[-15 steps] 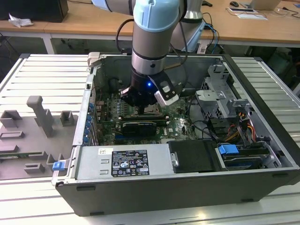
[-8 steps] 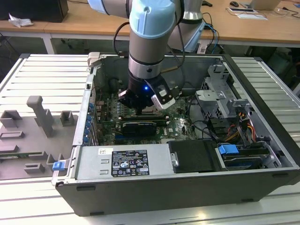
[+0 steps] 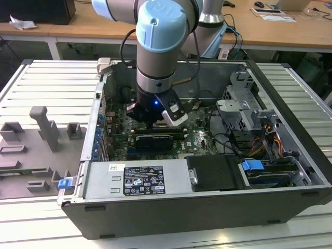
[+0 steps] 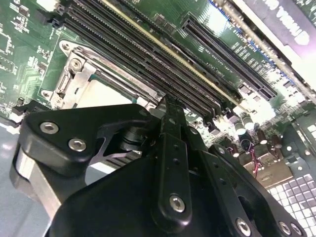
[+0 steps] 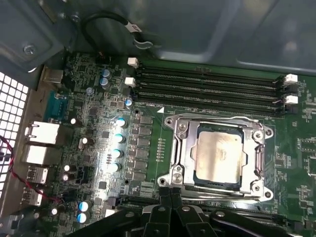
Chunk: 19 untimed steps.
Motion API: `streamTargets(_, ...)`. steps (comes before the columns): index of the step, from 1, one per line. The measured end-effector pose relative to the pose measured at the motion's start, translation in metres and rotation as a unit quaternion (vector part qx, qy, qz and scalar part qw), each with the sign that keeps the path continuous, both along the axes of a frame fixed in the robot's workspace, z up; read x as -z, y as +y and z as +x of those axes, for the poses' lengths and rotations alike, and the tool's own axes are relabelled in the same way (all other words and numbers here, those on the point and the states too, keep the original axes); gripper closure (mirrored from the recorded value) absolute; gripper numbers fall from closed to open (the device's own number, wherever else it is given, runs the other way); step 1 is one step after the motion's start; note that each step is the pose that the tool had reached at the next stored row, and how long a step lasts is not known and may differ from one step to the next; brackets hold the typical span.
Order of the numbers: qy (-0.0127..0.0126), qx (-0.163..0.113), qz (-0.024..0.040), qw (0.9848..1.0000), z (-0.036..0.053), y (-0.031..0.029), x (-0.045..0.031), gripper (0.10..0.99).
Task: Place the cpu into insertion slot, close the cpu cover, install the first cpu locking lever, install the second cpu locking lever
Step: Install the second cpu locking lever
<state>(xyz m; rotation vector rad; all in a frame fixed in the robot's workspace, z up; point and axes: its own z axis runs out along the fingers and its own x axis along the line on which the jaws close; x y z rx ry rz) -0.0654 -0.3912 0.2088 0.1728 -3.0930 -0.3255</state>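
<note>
The cpu already sits in the insertion slot with the cpu cover down over it — levers' state unclear; the gripper hovers beside it, jaws closed, empty.

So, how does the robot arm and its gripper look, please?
In the exterior view, the arm has silver-grey tube segments with pale blue joint caps, a black cable running alongside, and a small blue light near the wrist. The gripper is black, built from jointed links fastened with silver screws, visible in both wrist views.
</note>
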Motion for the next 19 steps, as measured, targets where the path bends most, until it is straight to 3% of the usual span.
streamTargets(5,-0.0006,0.000,0.0146,0.9999,-0.0034,-0.0009,0.0041,0.980)
streamTargets(15,-0.0010,0.000,0.0315,0.9995,-0.0056,-0.0013,0.0134,0.980)
streamTargets(19,-0.0015,0.000,0.0327,0.9995,-0.0069,-0.0011,0.0125,0.980)
